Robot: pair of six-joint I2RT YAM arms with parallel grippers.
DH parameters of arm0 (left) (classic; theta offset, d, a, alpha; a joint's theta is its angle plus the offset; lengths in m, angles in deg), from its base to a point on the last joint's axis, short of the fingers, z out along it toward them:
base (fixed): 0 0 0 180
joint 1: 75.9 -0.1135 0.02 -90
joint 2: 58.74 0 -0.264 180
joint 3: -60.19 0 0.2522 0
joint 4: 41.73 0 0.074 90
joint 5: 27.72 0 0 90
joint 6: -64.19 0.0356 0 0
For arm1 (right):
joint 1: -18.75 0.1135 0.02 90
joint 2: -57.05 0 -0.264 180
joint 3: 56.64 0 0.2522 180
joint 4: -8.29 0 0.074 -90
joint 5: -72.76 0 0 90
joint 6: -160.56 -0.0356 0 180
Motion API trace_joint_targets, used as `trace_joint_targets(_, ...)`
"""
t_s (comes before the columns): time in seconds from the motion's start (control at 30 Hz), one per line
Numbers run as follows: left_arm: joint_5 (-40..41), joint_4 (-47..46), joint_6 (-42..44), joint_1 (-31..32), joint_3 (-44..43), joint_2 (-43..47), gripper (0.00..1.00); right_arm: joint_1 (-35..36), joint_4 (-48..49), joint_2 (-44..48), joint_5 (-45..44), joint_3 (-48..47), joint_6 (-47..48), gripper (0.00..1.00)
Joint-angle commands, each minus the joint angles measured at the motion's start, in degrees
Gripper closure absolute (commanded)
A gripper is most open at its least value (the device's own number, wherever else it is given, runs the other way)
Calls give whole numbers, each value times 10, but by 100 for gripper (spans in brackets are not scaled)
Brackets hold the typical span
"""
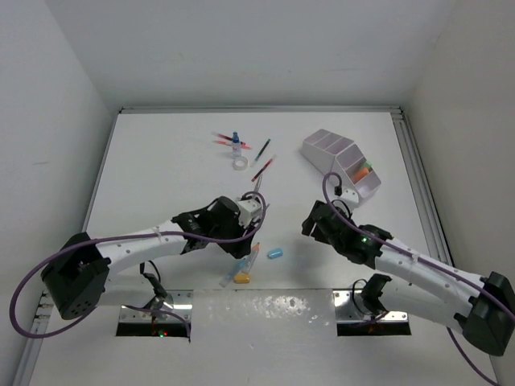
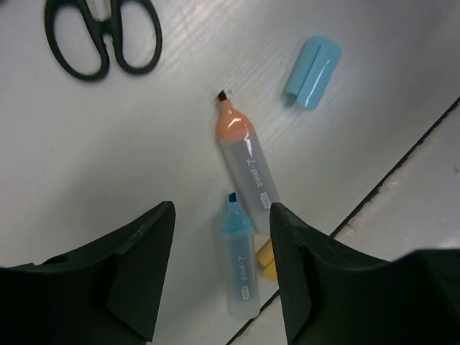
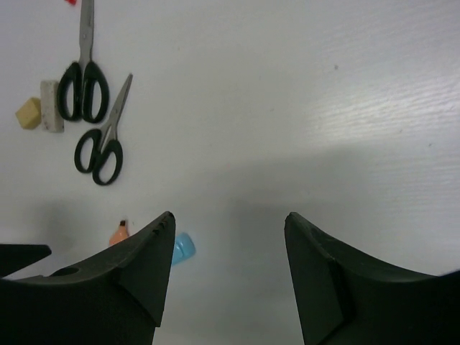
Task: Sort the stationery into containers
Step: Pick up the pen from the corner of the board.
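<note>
orange-tipped marker (image 2: 248, 164), blue-tipped marker (image 2: 238, 267), pale blue cap (image 2: 313, 72), black-handled scissors (image 2: 109, 36)

The white organiser (image 1: 316, 153) stands at the far right of the desk (image 1: 161, 177), with something orange (image 1: 366, 170) in its second-nearest compartment. At far centre lie red pens (image 1: 222, 137), a blue-capped bottle (image 1: 236, 141), a tape ring (image 1: 240, 163) and a black pen (image 1: 262, 149). Nearer, an orange highlighter (image 2: 244, 154) and a blue highlighter (image 2: 238, 259), both uncapped, lie nearly parallel, a blue cap (image 2: 313, 72) apart from them. Two black-handled scissors (image 3: 84, 79) lie shut beside two erasers (image 3: 50, 108).
</note>
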Motion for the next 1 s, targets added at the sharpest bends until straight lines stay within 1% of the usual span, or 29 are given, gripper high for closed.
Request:
trace_joint_targets(0.0, 55, -28, -38, 24, 12, -16, 47, 45, -21, 1, -38, 23, -79, 39)
trace_joint_targets(0.1, 92, 13, -51, 33, -8, -28, 47, 95, 4, -11, -60, 41, -115, 39)
trace_joint_targets(0.13, 92, 32, -66, 35, -23, -32, 48, 107, -2, -16, -81, 35, -125, 39)
trace_joint_targets(0.17, 109, 49, -75, 36, -30, -34, 49, 118, -8, -22, -92, 30, -131, 39)
trace_joint_targets(0.23, 125, 113, -101, 48, -44, -36, 51, 147, -29, -38, -115, 16, -137, 38)
trace_joint_targets(0.27, 154, 130, -114, 59, -59, -35, 54, 154, -36, -44, -129, 2, -137, 38)
trace_joint_targets(0.3, 176, 142, -118, 73, -71, -33, 55, 167, -45, -52, -136, -6, -138, 37)
trace_joint_targets(0.37, 177, 149, -123, 88, -82, -41, 55, 175, -48, -54, -143, -6, -141, 36)
trace_joint_targets(0.43, 180, 168, -132, 104, -101, -69, 57, 175, -41, -49, -141, 3, -144, 36)
trace_joint_targets(0.5, 164, 191, -133, 110, -128, -101, 57, 175, -35, -34, -141, 14, -147, 37)
trace_joint_targets(0.6, 143, 245, -142, 106, -160, -127, 58, 177, -39, -12, -150, 29, -153, 37)
trace_joint_targets(0.63, 138, 259, -146, 104, -164, -129, 57, 178, -42, 0, -154, 32, -155, 37)
trace_joint_targets(0.7, 124, 280, -161, 103, -144, -128, 56, 179, -50, 12, -161, 42, -163, 37)
trace_joint_targets(0.8, 118, 263, -174, 104, -117, -142, 56, 182, -55, 32, -167, 50, -168, 37)
trace_joint_targets(0.87, 120, 266, -177, 105, -117, -157, 57, 185, -56, 42, -169, 51, -167, 37)
trace_joint_targets(0.97, 112, 259, -179, 106, -105, -156, 57, 184, -66, 45, -169, 52, -162, 37)
